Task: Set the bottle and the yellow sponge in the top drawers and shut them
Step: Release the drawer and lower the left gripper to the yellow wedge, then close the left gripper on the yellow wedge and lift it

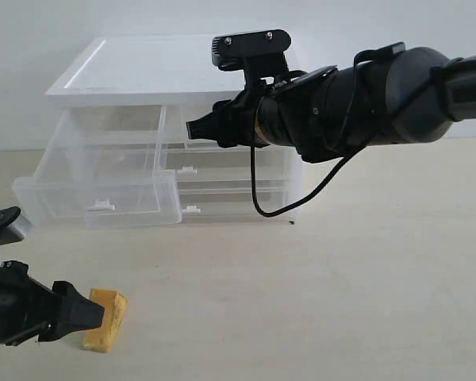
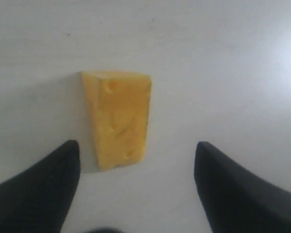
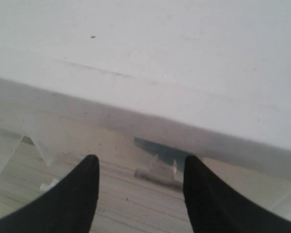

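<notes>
Left hand (image 2: 137, 144) spread wide, holding nothing, just beside the yellow sponge (image 2: 119, 119).

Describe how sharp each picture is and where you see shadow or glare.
Exterior view: soft even light, fairly sharp, the clear drawer cabinet looks pale against the wall. Left wrist view: the sponge is slightly soft, faint shadow beside it; the left tool is dark and blurred. Right wrist view: hazy throughout, the right tool blurred.

It seems a robot test lab: black robot arms (image 1: 381, 95) over a bare surface (image 1: 341, 302), plain white wall (image 1: 32, 40) at 12 o'clock.
</notes>
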Tool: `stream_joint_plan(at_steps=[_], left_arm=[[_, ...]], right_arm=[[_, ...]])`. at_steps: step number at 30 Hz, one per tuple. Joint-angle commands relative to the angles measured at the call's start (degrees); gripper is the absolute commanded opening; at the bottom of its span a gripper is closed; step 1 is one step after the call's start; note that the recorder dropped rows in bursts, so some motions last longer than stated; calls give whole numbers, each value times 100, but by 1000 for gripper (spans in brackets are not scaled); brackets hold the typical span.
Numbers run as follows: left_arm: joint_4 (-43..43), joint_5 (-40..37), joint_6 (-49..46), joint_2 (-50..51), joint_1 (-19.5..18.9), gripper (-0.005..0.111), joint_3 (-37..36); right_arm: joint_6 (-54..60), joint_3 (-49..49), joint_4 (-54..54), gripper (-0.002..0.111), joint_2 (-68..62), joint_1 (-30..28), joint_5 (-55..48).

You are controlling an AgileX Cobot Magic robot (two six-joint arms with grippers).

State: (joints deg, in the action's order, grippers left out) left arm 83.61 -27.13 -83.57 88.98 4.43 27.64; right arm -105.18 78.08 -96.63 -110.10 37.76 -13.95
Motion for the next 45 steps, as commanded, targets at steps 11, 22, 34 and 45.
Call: stream_joint_plan(at_steps=[11, 22, 34, 45], left_arm=[[591, 118, -400, 15, 32, 63, -22], [460, 325, -311, 90, 32, 63, 147], [569, 927, -272, 685, 917, 63, 479], [835, 1373, -119, 685, 1009, 63, 546]], right_arm=[[61, 205, -331, 49, -179, -68, 325], [61, 205, -331, 49, -179, -68, 325], [61, 205, -331, 49, -179, -68, 400], [61, 205, -331, 49, -179, -68, 455]])
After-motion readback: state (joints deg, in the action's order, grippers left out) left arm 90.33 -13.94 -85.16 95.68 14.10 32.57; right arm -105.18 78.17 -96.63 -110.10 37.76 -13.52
